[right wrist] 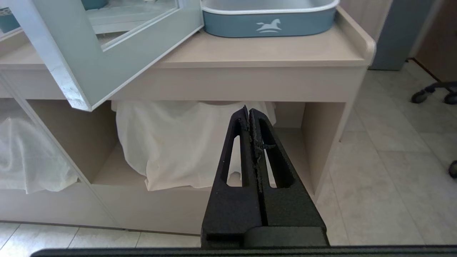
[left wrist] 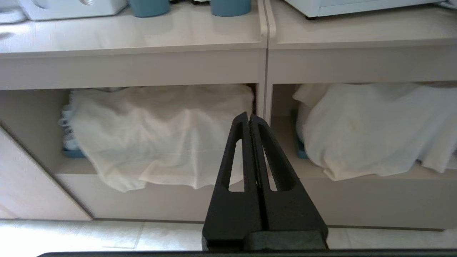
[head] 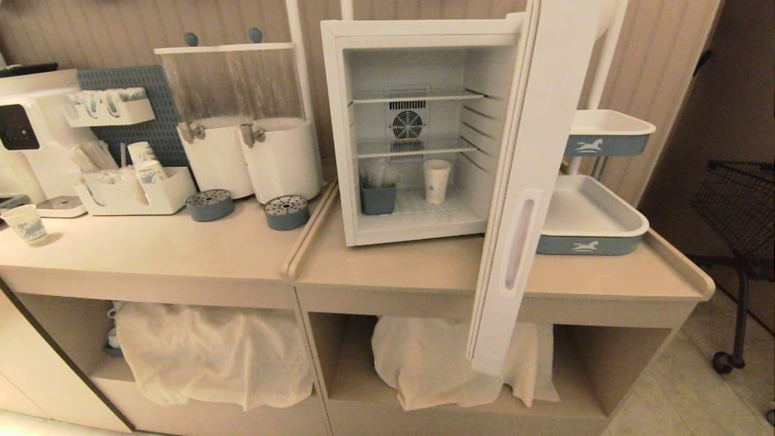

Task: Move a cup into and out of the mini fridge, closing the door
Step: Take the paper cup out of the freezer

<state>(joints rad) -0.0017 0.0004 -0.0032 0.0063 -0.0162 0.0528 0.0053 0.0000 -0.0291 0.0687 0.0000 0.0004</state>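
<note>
While empty, both grippers (left wrist: 249, 117) (right wrist: 247, 110) low, fingers together.

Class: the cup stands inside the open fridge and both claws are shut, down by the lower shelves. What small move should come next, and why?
Probably raise the right claw toward the edge of the door. The cup already stands on the floor of the mini fridge, the door hangs wide open, and that claw is empty and nearer the door than the left claw.

Left tool (left wrist: 250, 119), right tool (right wrist: 249, 111): closed, empty.
</note>
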